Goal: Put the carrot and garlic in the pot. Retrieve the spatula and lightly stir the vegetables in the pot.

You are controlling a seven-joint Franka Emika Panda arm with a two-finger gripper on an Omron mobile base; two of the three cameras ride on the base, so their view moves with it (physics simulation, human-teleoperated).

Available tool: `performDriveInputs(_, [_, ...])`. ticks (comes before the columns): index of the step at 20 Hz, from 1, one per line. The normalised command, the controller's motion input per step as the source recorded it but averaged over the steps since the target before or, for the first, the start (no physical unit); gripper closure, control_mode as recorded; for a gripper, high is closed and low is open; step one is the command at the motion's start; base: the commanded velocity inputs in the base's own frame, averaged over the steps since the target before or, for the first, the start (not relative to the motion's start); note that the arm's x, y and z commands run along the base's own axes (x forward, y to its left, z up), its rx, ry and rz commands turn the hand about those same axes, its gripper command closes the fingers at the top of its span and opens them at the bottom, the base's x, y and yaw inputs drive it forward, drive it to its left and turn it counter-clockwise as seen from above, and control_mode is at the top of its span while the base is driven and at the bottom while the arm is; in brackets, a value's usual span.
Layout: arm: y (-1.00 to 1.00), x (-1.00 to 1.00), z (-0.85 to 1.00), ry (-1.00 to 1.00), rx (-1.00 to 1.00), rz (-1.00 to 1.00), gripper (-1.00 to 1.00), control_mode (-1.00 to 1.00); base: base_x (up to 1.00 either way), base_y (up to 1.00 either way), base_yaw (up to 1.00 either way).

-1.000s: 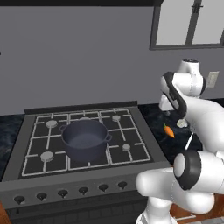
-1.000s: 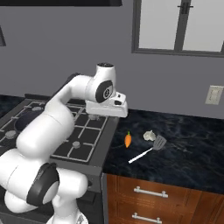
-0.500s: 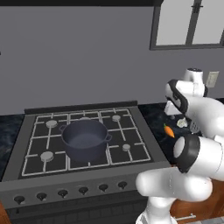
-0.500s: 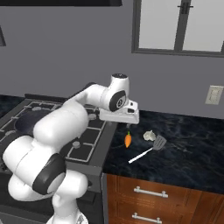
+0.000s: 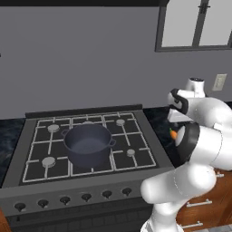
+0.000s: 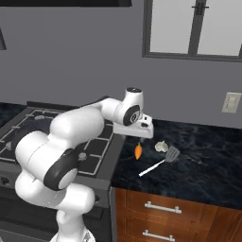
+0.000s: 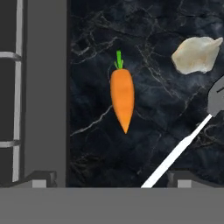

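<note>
A small orange carrot (image 7: 122, 100) with a green top lies on the dark marble counter (image 6: 208, 165), just right of the stove. My gripper (image 7: 116, 179) hangs straight above it, open, with nothing between its fingers; seen from the right base, the gripper (image 6: 138, 138) hovers a little above the carrot (image 6: 138, 151). The off-white garlic (image 7: 197, 54) rests beside the carrot, and the garlic (image 6: 162, 146) touches neither finger. The spatula (image 6: 160, 163) lies next to it, dark blade toward the garlic, pale handle (image 7: 177, 153) angled away. The dark blue-grey pot (image 5: 88, 144) stands on the stove, apart from the gripper.
The stove (image 5: 45, 131) with its grates takes up the left, its knobs along the front. Its grey edge (image 7: 43, 87) runs close beside the carrot. Wooden drawers (image 6: 165, 208) sit under the counter. A wall outlet (image 6: 231, 102) and a window (image 6: 194, 28) are behind.
The arm has swung right, from over the stove's right edge to above the carrot on the counter. The gripper stayed open. Carrot, garlic, spatula and pot have not moved.
</note>
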Motion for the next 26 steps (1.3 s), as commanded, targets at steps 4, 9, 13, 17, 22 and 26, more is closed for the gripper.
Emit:
performDriveInputs(4, [-0.13, 0.33, -0.36, 0.0, 0.0, 0.0, -1.0, -1.0, 0.0, 0.0, 0.0])
performDriveInputs(9, [-0.09, 0.34, -0.33, 0.0, 0.0, 0.0, -1.0, -1.0, 0.0, 0.0, 0.0])
performDriveInputs(13, [-0.14, 0.27, -0.28, 0.0, 0.05, 0.0, -1.0, -1.0, 0.0, 0.0, 0.0])
performDriveInputs(17, [-0.08, 0.31, -0.23, 0.0, 0.03, 0.0, -1.0, -1.0, 0.0, 0.0, 0.0])
performDriveInputs(22, [-0.05, 0.24, -0.22, 0.0, 0.02, 0.0, -1.0, -1.0, 0.0, 0.0, 0.0])
performDriveInputs(26, [0.0, 0.08, -0.18, 0.0, 0.0, 0.0, -1.0, -1.0, 0.0, 0.0, 0.0])
